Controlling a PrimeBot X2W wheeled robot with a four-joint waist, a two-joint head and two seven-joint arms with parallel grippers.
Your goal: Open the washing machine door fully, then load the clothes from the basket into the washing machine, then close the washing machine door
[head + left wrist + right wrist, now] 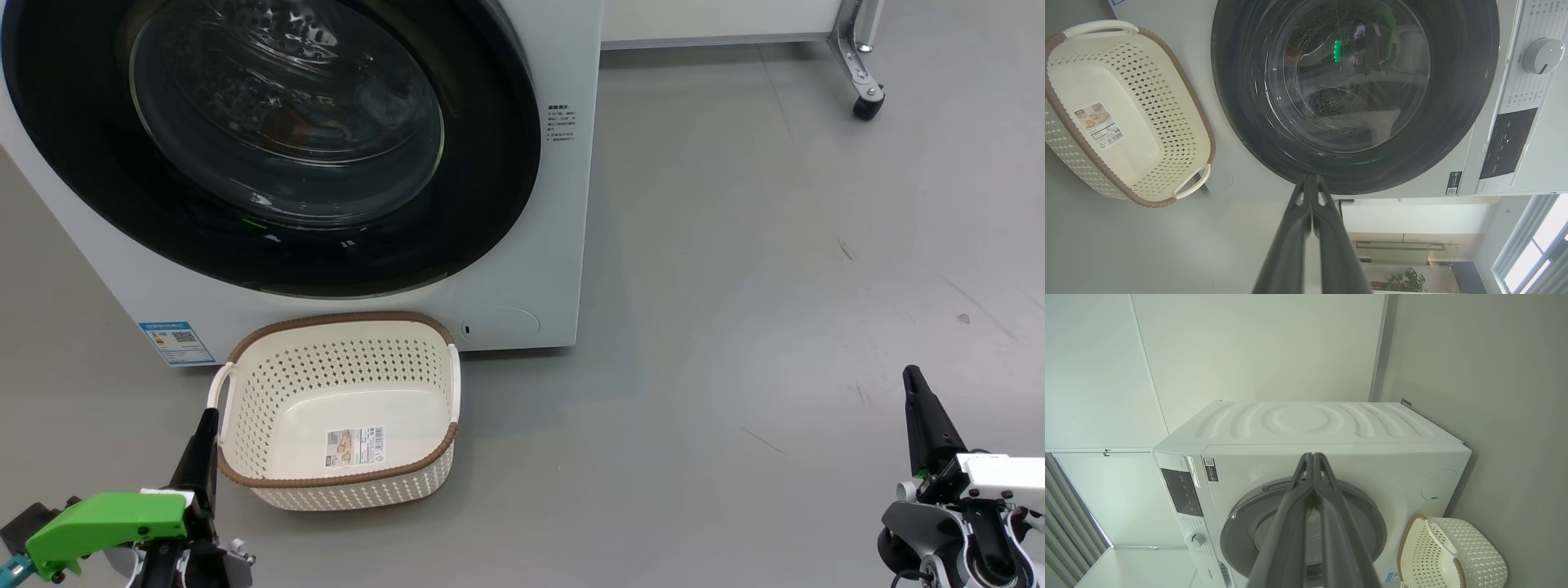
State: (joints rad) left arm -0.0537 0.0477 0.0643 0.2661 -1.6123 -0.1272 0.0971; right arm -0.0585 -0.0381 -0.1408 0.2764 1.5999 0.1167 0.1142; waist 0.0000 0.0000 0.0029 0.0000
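Note:
The washing machine (563, 245) stands ahead with the washing machine door (490, 163) shut flat against its front. Through the glass a dim patch of patterned fabric, the clothes (1327, 104), lies low in the drum. The basket (343, 318) sits on the floor against the machine's base, holding nothing but the barcode sticker on its bottom. My left gripper (208, 416) is shut and bare, just left of the basket. My right gripper (910, 376) is shut and bare, far to the right over bare floor. The wrist views show the shut fingertips (1310, 179) (1313, 457), the door (1453, 102) (1241, 522) and the basket (1200, 122) (1478, 539).
A metal leg with a black caster (867, 102) stands at the back right under a white bench. Open grey floor spreads right of the machine. The control panel and dial (1541, 55) lie along the machine's top edge.

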